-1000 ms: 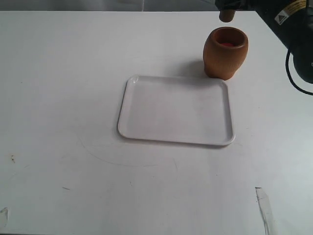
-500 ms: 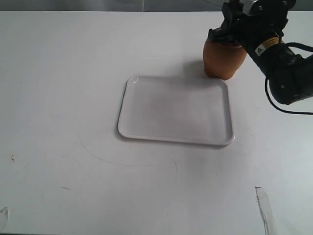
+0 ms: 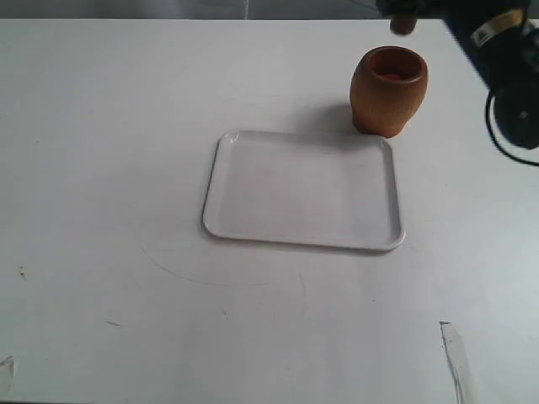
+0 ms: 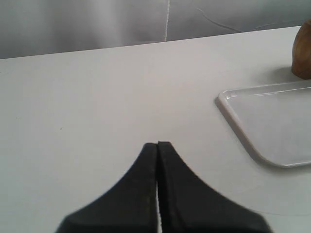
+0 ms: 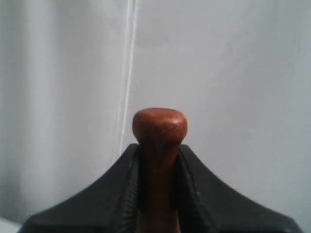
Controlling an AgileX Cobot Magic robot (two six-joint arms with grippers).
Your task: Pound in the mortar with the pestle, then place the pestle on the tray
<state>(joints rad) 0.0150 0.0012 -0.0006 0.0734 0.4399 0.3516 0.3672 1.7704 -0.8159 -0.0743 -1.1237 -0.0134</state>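
Observation:
The light-brown wooden mortar [image 3: 388, 91] stands upright at the back right of the table, its reddish inside showing, just behind the white tray [image 3: 221, 198]. My right gripper [image 5: 159, 151] is shut on the dark-brown pestle [image 5: 159, 126], whose knob sticks out past the fingertips. In the exterior view the pestle's thick end [image 3: 403, 24] hangs above the mortar's rim, under the right arm at the top edge. My left gripper [image 4: 157, 144] is shut on nothing, low over the table to the left of the tray [image 4: 243, 133]. A sliver of the mortar [image 4: 303, 51] shows there too.
A strip of clear tape [image 3: 456, 353] lies near the table's front right. The right arm's black cable [image 3: 497, 139] loops down at the right edge. A grey curtain [image 4: 97, 22] backs the table.
The right arm has lifted out of the mortar: half a second ago the gripper sat down over the mortar's mouth, now the pestle hangs above it again.

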